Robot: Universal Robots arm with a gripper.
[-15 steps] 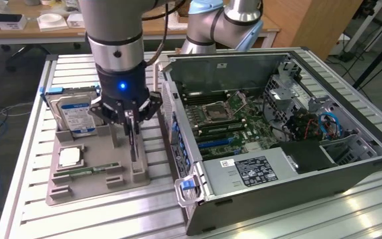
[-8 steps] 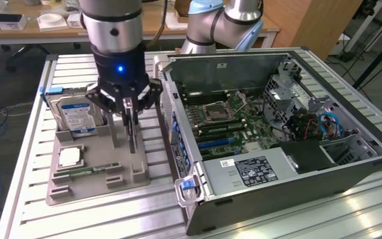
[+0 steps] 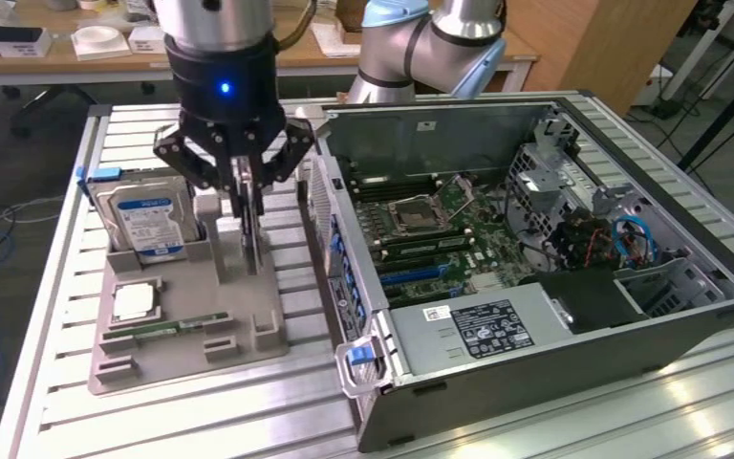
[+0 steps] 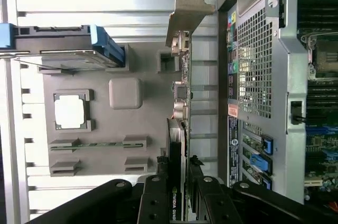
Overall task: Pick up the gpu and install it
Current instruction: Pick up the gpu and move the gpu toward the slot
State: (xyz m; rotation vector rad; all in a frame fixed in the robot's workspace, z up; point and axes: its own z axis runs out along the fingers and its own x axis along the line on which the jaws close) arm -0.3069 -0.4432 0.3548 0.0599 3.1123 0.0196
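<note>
The gpu (image 3: 253,229) hangs on edge above the grey holder (image 3: 176,339), with its lower end clear of the holder. My gripper (image 3: 249,196) hangs straight above it, one finger on each side of the card's top edge, shut on it. In the wrist view the gpu (image 4: 178,129) is edge-on between the black fingers (image 4: 158,192), and its silver end bracket (image 4: 187,7) sticks out at the far end. The open computer case (image 3: 469,382) lies beside the holder, on the exterior view's right, with its motherboard (image 3: 457,229) exposed.
The holder carries a hard drive (image 3: 144,220) with a blue-white label, a processor (image 3: 134,301) and a narrow memory stick (image 3: 169,328). The case's perforated rear wall (image 4: 259,76) runs close along the gpu. The holder and the case rest on a slatted metal table (image 3: 214,421).
</note>
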